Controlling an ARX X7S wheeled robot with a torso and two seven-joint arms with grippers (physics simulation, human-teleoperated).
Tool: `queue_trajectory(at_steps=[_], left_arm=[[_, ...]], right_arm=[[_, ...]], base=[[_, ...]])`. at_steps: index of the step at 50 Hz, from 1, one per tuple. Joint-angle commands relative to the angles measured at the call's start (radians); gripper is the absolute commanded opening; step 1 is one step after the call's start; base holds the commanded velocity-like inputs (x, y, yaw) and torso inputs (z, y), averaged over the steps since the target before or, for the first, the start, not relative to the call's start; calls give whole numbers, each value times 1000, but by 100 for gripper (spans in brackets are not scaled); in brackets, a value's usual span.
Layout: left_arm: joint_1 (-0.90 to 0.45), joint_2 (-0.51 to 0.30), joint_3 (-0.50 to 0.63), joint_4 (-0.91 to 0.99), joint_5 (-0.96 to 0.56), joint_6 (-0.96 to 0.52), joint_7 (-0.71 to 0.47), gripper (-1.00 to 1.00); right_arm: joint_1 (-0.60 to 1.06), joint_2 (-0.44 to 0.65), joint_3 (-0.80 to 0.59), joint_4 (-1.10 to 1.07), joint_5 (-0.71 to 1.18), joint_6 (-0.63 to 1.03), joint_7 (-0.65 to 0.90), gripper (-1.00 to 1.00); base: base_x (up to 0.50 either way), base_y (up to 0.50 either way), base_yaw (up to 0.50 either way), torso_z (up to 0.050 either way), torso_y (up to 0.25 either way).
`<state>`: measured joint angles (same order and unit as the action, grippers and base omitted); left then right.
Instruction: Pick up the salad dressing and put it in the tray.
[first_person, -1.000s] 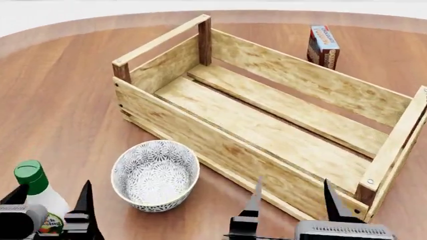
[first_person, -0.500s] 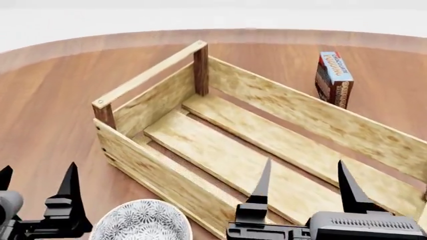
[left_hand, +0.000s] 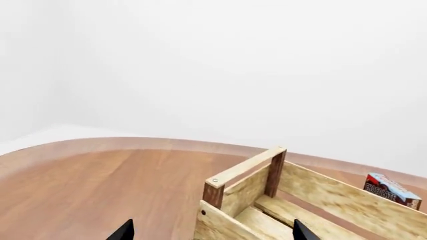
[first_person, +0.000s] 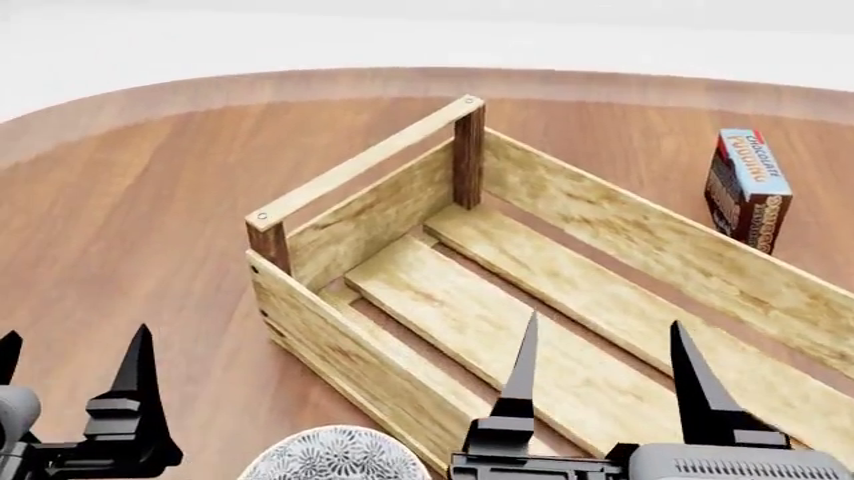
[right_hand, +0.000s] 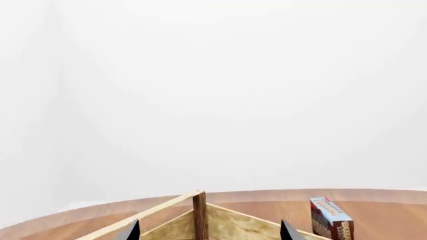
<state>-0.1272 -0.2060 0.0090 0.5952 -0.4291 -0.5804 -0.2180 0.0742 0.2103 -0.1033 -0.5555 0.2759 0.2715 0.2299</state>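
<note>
Both hands (first_person: 603, 375) (spread) near tray (first_person: 387, 370)

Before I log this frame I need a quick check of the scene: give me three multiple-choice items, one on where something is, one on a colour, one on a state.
1. Where does the pudding box stand?
A. inside the tray
B. on the table beyond the tray's far wall
C. in the bowl

2. What colour are the corner posts of the tray?
A. dark brown
B. white
C. green

3. How is the right gripper?
A. shut on the pudding box
B. shut on nothing
C. open, holding nothing

Answers:
1 B, the head view shows the box upright on the table behind the far slat wall.
2 A, the posts are darker than the light slats.
3 C, its two fingers stand apart with only the tray floor seen between them.
</note>
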Motion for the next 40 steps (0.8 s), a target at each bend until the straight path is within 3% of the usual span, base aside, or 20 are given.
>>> queue_trajectory(at_steps=[1,40], left_arm=[[5,-5,3,-4,-3,13,-4,100],[11,-24,12,4,-24,28,-19,100]], right_arm=[[-7,11,-13,7,14,-28,1,100],[-11,52,-53,16,46,-49,5,100]], base=[[0,0,500,0,0],[0,0,500,0,0]])
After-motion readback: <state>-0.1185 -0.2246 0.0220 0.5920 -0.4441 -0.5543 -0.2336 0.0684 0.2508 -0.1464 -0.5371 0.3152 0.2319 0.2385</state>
